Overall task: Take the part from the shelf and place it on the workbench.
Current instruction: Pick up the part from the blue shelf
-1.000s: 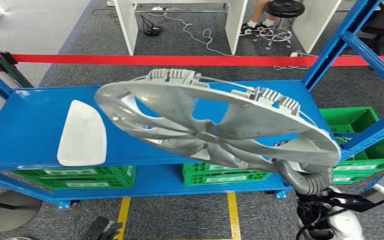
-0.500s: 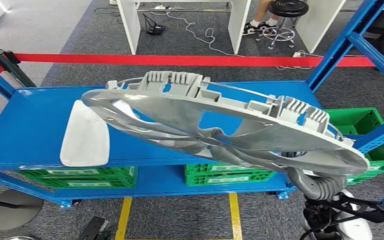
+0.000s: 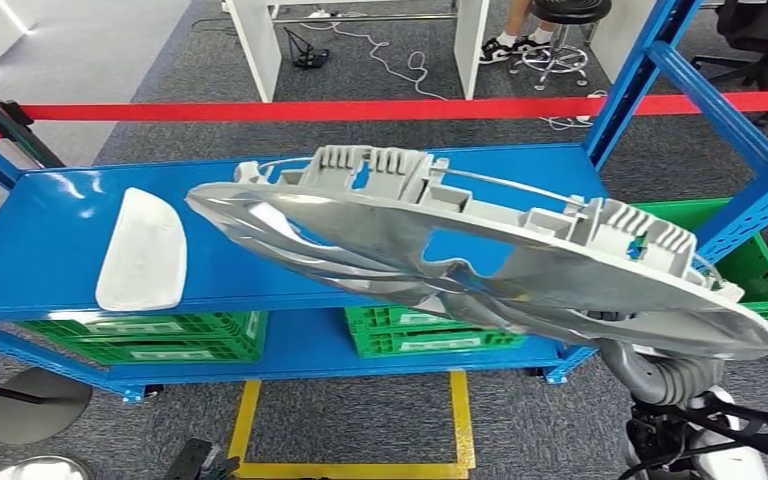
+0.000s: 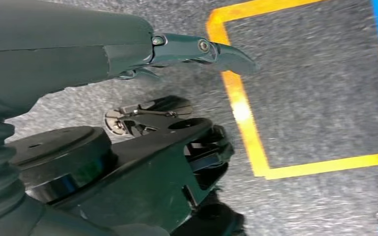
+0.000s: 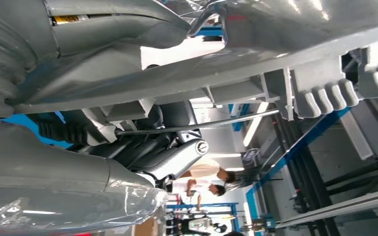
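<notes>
The right robot hand (image 5: 142,147) grips the large round silver-grey spoked plastic wheel cover (image 3: 460,260) by its rim, holding it tilted in the air above the blue metal shelf (image 3: 50,250). A white curved panel (image 3: 142,250) lies on that shelf. The left robot hand (image 4: 197,49) hangs over the grey floor (image 4: 315,93), holding nothing, fingers slightly apart.

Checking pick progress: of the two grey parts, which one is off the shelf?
The wheel cover: the right robot hand holds it tilted in the air by its rim. The small white-grey panel lies flat on the blue shelf.
</notes>
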